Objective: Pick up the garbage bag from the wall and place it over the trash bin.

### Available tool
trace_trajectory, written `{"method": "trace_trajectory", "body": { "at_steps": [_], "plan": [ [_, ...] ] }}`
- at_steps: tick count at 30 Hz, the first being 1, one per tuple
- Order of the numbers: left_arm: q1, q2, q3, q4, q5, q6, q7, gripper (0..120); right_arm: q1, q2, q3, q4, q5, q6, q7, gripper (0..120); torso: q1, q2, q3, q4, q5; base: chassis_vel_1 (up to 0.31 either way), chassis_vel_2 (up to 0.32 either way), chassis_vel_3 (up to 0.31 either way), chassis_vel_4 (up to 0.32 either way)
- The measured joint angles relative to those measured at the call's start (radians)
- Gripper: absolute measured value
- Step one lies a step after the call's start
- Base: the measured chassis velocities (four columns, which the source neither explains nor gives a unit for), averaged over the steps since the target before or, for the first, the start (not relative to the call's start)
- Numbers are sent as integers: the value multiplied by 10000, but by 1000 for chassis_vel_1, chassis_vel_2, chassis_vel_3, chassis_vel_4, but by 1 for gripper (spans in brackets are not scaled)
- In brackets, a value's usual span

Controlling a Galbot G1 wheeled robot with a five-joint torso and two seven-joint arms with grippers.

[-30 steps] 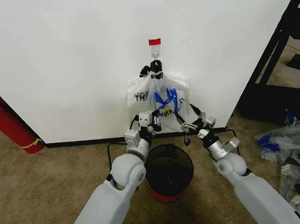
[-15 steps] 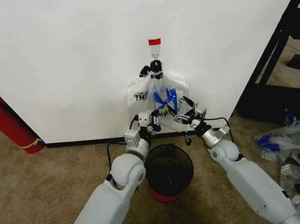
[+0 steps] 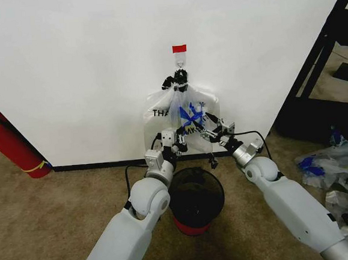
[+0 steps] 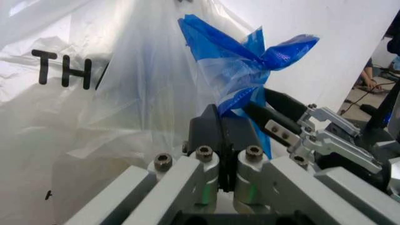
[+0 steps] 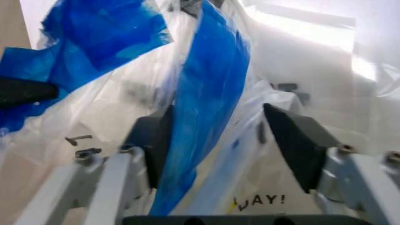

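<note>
Your right gripper (image 3: 205,126) has moved in, fingers spread around a blue strip of the garbage bag (image 3: 182,114) hanging on the wall (image 3: 84,65). Left gripper (image 3: 178,137) pinches its plastic, fingers closed.

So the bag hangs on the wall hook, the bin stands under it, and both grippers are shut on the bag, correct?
Not quite: the right gripper is open, its fingers spread around a blue strip, as the right wrist view shows. The left gripper is shut on the garbage bag, which hangs above the trash bin.

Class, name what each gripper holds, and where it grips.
Left gripper: shut on the garbage bag, at its blue strip. Right gripper: open around another strip, holding nothing.
</note>
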Motion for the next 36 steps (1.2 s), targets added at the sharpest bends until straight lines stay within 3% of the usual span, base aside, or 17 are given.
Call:
{"method": "trace_trajectory", "body": {
  "at_steps": [8, 15, 25, 31, 33, 36],
  "plan": [
    [1, -16, 2, -27, -1, 0, -8, 0, 72, -59, 22, -31, 71, -126, -52, 34, 0, 0, 0, 1, 0, 0, 0, 0, 0],
    [77, -6, -7, -137, -1, 5, -18, 0, 70, -139, 54, 122, 23, -451, -185, 0, 0, 0, 0, 2, 0, 0, 0, 0, 0],
    [233, 9, -88, -290, 23, 7, -26, 0, -541, -449, 267, 938, -29, -442, -184, 0, 0, 0, 0, 2, 0, 0, 0, 0, 0],
    [1295, 279, -425, -854, 288, -279, -83, 0, -3119, -1913, 1056, 2893, -971, -303, 801, 0, -1, 3, -2, 1, 0, 0, 0, 0, 0],
    [1348, 299, -434, -875, 301, -293, -90, 0, -3201, -1938, 1094, 2953, -977, -292, 831, 0, -1, 3, -2, 0, 0, 0, 0, 0, 0],
    [2225, 593, -630, -1222, 508, -501, -248, 0, -4775, -2066, 2059, 4018, -1094, -11, 1059, 0, -1, 3, -3, 5, -2, 0, 0, 0, 0]
  ]
}}
